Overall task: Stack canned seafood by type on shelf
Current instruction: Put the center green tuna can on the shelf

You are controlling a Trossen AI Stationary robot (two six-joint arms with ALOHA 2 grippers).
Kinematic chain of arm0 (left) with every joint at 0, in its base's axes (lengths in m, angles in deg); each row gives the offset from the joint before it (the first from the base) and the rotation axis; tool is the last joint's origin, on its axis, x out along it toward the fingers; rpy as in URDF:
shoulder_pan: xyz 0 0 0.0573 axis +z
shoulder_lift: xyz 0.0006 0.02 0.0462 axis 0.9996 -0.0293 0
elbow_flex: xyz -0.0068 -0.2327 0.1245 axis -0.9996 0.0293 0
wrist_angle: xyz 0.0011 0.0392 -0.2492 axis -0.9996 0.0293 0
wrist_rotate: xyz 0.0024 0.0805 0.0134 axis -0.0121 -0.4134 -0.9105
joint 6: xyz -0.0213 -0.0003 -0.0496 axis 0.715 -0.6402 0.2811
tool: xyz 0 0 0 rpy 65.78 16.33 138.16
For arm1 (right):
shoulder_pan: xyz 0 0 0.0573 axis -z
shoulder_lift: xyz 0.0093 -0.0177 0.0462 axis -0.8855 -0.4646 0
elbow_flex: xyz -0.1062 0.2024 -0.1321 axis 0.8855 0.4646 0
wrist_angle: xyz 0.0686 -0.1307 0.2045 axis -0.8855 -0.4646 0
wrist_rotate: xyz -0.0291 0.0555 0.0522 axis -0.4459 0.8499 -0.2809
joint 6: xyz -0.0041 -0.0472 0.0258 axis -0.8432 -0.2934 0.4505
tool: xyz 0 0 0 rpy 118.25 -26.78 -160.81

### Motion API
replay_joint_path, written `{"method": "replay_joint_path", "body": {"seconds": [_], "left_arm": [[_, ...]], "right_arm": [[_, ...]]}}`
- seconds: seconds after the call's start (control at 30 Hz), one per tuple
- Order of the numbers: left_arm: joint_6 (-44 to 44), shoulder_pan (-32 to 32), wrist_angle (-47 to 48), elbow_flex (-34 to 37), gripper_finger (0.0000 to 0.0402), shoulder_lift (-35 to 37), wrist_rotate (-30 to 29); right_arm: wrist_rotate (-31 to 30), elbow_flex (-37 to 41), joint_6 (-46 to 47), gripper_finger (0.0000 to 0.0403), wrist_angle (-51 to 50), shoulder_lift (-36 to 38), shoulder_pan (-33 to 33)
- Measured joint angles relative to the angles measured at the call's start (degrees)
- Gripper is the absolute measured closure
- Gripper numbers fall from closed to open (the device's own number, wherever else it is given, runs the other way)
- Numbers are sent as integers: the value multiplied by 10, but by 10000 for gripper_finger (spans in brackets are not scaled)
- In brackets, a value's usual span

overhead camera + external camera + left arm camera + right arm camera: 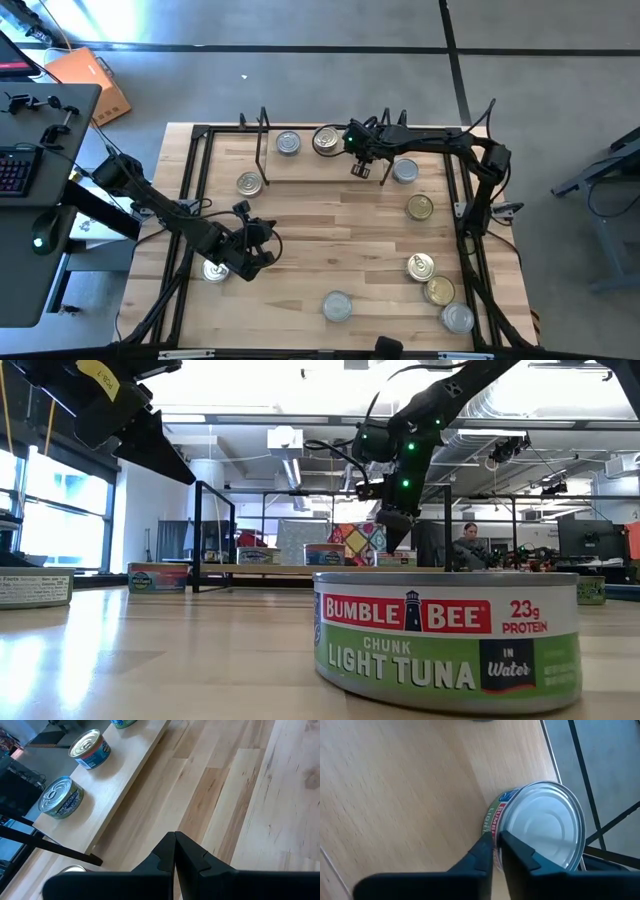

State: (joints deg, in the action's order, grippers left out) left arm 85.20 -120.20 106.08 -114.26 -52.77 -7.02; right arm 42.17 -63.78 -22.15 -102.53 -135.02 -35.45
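Silver-top tin on shelf, right end, beside upright. Rigid, smooth steel, likely slippery, moderately heavy; grasp across side wall. Right gripper above tin, fingers nearly together, holding nothing. Left gripper over table's near-left area, fingers closed, empty.

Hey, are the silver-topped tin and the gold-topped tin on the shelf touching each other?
Apart. The high view shows a strip of bare shelf board between the silver-topped tin and the gold-topped tin.
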Motion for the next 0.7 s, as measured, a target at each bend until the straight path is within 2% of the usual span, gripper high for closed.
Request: {"method": "replay_joint_path", "body": {"seconds": [0.23,0.37,0.47,0.7], "left_arm": [[0,0,0,0,401,0,0],[0,0,0,0,401,0,0],[0,0,0,0,401,0,0],[0,0,-1,0,401,0,1]], "right_arm": [[1,0,-3,277,-2,0,-9],[3,1,-7,242,-1,2,-17],[4,1,-7,229,1,9,-24],[3,1,16,226,8,34,-44]]}}
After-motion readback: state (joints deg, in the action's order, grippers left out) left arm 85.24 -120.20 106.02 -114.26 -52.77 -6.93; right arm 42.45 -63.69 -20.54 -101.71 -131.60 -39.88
